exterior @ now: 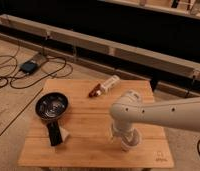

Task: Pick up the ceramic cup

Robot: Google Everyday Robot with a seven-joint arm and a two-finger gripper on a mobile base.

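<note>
Hanging at the ceramic cup (130, 142) near the table (88, 125) front-right corner, the gripper (124, 136) should centre before squeezing; its closure cannot be told.

The gripper (126, 139) is hanging low over the wooden table (88, 145), toward its near right part. Beyond it, pale rails (118, 47) are running along a dark wall (93, 20). Far to its left, cables (13, 75) are lying on the tan floor (8, 115).

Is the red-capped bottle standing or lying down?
The bottle lies on its side near the table's far edge, cap leftward. The gripper is at the ceramic cup, front right.
</note>
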